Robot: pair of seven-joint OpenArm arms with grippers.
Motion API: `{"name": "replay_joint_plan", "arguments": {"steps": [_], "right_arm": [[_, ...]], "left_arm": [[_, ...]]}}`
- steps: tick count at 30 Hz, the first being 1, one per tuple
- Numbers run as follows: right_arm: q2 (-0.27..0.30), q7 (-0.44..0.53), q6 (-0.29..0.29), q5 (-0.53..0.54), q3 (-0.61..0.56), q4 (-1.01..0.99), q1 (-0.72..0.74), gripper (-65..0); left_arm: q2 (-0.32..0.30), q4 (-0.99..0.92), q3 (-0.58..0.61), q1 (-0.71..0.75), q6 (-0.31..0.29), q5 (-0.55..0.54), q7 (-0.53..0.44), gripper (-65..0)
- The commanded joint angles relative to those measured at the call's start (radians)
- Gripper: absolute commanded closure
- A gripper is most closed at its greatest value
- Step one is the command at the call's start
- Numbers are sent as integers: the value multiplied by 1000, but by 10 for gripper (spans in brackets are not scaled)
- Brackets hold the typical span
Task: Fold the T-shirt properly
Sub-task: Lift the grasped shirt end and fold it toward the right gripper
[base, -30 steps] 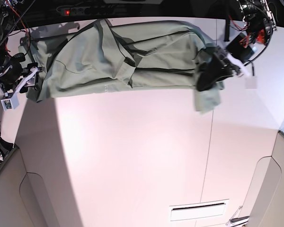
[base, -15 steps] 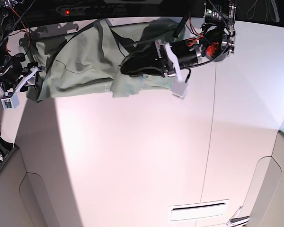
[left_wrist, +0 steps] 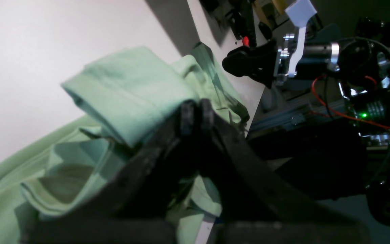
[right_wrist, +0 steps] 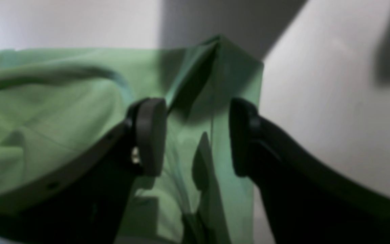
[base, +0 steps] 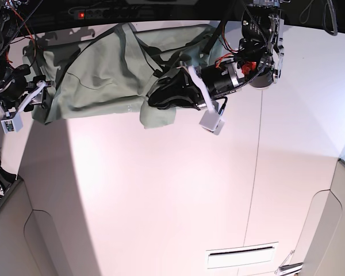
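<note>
The pale sage-green T-shirt (base: 98, 75) lies bunched along the far edge of the white table (base: 161, 190). My left gripper (base: 152, 99) is shut on a folded end of the shirt and holds it over the shirt's middle, with a flap hanging below. In the left wrist view the closed fingertips (left_wrist: 195, 115) pinch the thick fold of the shirt (left_wrist: 127, 91). My right gripper (base: 39, 92) sits at the shirt's left end. In the right wrist view it (right_wrist: 196, 135) stands open, with an edge of the shirt (right_wrist: 46, 118) running between the pads.
A black power strip (base: 103, 11) with a red light runs along the far edge behind the shirt. A white slotted plate (base: 241, 257) lies near the front. The right arm (left_wrist: 303, 57) shows in the left wrist view, past the shirt.
My left gripper has carried the shirt's right end leftward across the shirt, then a little lower and toward the front. The right arm has not moved.
</note>
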Motion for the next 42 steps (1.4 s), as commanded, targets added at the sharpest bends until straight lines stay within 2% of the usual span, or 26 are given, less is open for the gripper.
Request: {"name": "replay_joint_plan", "arguments": {"steps": [1,6,7,9,11,16,23,28,31,42], "right_arm": [[14,20,0,12,6,14,8,-295],[14,24,0,12,6,14,8,-295],[14,24,0,12,6,14,8,-295],[14,24,0,12,6,14,8,-295],[14,23,0,12,6,14,8,-295],[14,23,0,12,6,14,8,-295],[14,23,0,12,6,14,8,-295],[14,24,0,12,6,14,8,-295],[14,24,0,12,6,14,8,-295],[14,27,0,12,6,14,8,-295]], "left_arm": [[3,18,0,-7,-12,-24,-18,0],[5,18,27,-8,-12,-24,-14,0],[5,18,42,-8,-12,-23,-14,-35],[5,18,78,-8,-12,-16,-13,-170],[5,18,114,-8,-12,-16,-13,-243],[4,30,119,-8,-12,-16,-10,-248],[4,94,-44,-8,-12,-5,67,-248],[-5,93,-128,-5,-12,163,72,-268],[-23,79,-122,-5,-12,185,65,-327],[-23,-14,5,-11,-12,251,-13,-331]]}}
